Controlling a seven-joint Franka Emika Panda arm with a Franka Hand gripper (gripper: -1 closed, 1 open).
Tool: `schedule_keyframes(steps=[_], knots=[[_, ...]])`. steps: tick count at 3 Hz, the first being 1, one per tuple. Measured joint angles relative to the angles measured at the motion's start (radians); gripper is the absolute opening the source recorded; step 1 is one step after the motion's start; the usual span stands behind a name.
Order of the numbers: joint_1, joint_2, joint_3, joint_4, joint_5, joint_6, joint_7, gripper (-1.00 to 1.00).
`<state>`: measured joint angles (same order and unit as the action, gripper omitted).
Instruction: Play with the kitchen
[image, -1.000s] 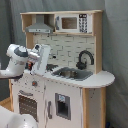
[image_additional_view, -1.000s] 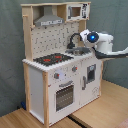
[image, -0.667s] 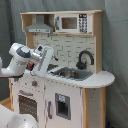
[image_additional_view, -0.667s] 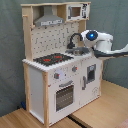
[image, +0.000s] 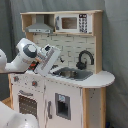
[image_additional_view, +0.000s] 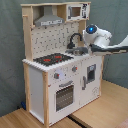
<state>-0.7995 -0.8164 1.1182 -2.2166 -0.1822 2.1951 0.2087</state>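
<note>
Kitchen (image: 70, 80) filled most of the first exterior view, standing upright with its long axis vertical and its front, with the oven window (image: 27, 106) and knobs (image: 35, 83), turned toward the first exterior view's lower left. Its grey hood (image: 40, 26) and microwave (image: 73, 23) sat along the top shelf, the black faucet (image: 84, 59) arched over the sink (image: 72, 74), and the rounded worktop end pointed to the first exterior view's right. My arm (image: 22, 56) came in from the first exterior view's left, and my gripper (image: 50, 67) hung tilted above the counter, just beside the sink; I could not tell whether my fingers were apart or together, as the white hand body hid them. In the second exterior view the kitchen (image_additional_view: 60, 75) stood on a wooden table (image_additional_view: 100, 112), again upright, its front now facing the second exterior view's lower right. The red-ringed hob (image_additional_view: 52, 59) lay on the counter toward the second exterior view's left, with the faucet (image_additional_view: 75, 39) behind the sink. My arm (image_additional_view: 107, 42) reached in from the second exterior view's right, its white wrist above the sink end of the counter, and the fingertips were hidden there as well.
</note>
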Motion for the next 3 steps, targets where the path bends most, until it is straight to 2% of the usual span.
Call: schedule_keyframes(steps=[2, 3], knots=[[-0.076, 0.034, 0.001, 0.058, 0.184, -0.009, 0.038, 1.0], [-0.103, 0.08, 0.018, 0.075, 0.258, -0.011, 0.076, 1.0]])
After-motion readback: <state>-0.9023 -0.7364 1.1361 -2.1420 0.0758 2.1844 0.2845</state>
